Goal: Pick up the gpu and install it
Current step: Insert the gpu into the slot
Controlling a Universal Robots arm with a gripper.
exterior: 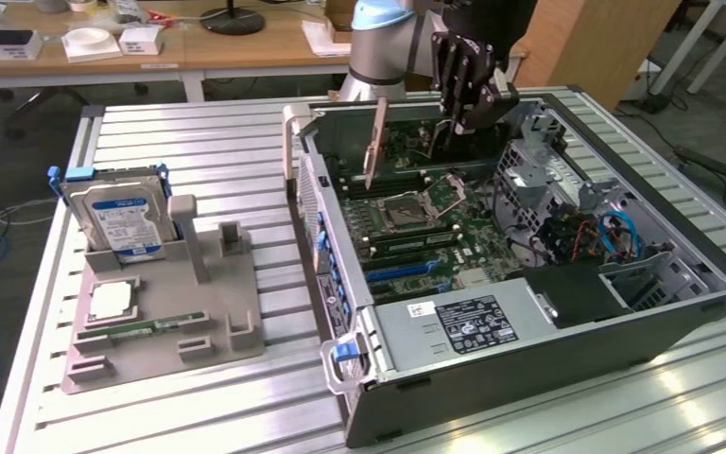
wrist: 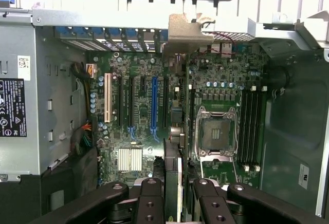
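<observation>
The gpu (exterior: 416,142) is a thin green card seen edge-on, hanging upright over the open computer case (exterior: 703,274), well above the motherboard (exterior: 464,236). Its pale metal end bracket (exterior: 376,142) points toward the case's rear wall. My gripper (exterior: 464,128) reaches down from above and is shut on the card's top edge. In the wrist view the gpu (wrist: 172,162) runs as a dark strip between my black fingers (wrist: 150,198), bracket (wrist: 189,31) at the far end. The card hangs high above the expansion slots (wrist: 153,103), touching none of them.
On the exterior view's left a grey holder (exterior: 231,312) carries a blue-labelled hard drive (exterior: 117,218), a processor chip (exterior: 111,301) and a memory stick (exterior: 148,328). In the case are the CPU socket (exterior: 426,199), power supply (exterior: 464,326) and drive cage with cables (exterior: 603,232).
</observation>
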